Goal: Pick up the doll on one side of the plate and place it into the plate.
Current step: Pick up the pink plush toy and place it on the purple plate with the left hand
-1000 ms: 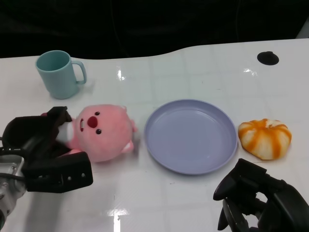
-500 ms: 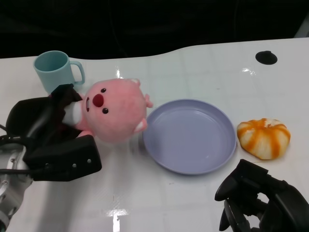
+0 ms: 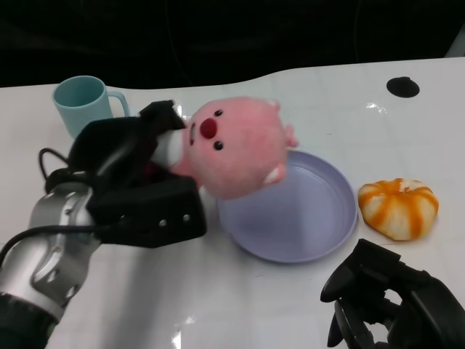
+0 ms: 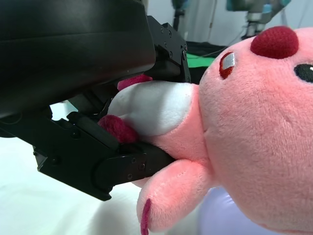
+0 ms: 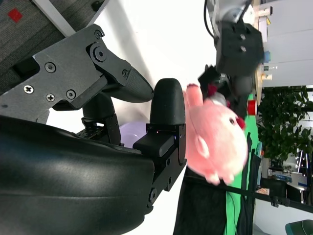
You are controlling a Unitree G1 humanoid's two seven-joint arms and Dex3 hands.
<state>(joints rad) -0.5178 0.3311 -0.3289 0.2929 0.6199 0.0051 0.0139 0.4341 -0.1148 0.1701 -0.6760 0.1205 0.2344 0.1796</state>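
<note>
Left hand (image 3: pixel 138 182) is squeezing the doll (image 3: pixel 236 149) by its squishy body, looks light and floppy, head hanging out over the plate (image 3: pixel 320 225).

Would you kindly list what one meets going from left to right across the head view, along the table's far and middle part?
Teal mug → left robot hand → pink doll → purple plate → orange-striped bun.
</note>
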